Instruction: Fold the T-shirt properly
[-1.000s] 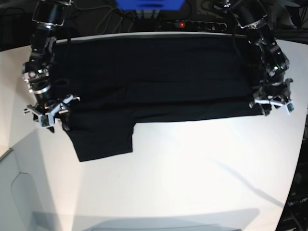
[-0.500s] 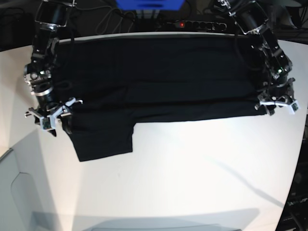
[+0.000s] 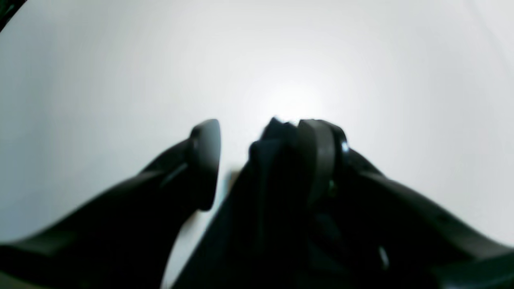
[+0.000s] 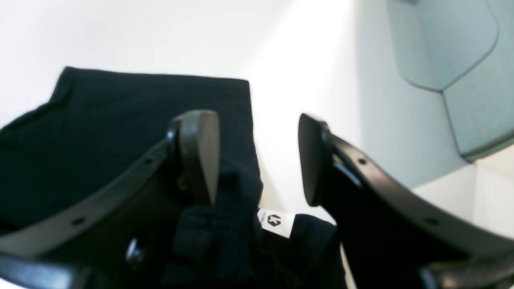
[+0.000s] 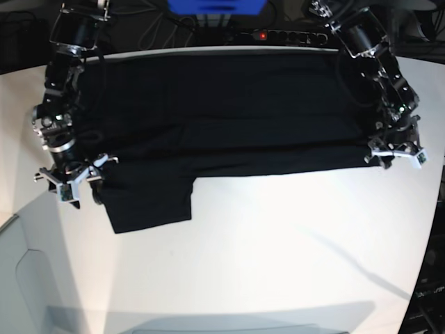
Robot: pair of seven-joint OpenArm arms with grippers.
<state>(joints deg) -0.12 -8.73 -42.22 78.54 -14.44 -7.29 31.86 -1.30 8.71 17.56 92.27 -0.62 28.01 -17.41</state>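
The black T-shirt (image 5: pixel 222 111) lies flat across the far half of the white table (image 5: pixel 278 243), folded into a wide band with one sleeve (image 5: pixel 149 202) sticking out toward the front left. My left gripper (image 5: pixel 396 158) is at the shirt's right front corner. In the left wrist view this gripper (image 3: pixel 260 156) is open, with a bunch of black cloth (image 3: pixel 273 180) between the jaws against one finger. My right gripper (image 5: pixel 68 184) is at the shirt's left edge. In the right wrist view it (image 4: pixel 259 156) is open over the cloth (image 4: pixel 120 120) and a small white tag (image 4: pixel 275 220).
A power strip with a red light (image 5: pixel 278 35) and a blue object (image 5: pixel 215 7) sit behind the table's far edge. A pale grey panel (image 5: pixel 28 278) lies at the front left and also shows in the right wrist view (image 4: pixel 449 48).
My right gripper has moved a little toward the front and left, still at the shirt's edge. My left gripper has shifted slightly. The shirt lies much as before.
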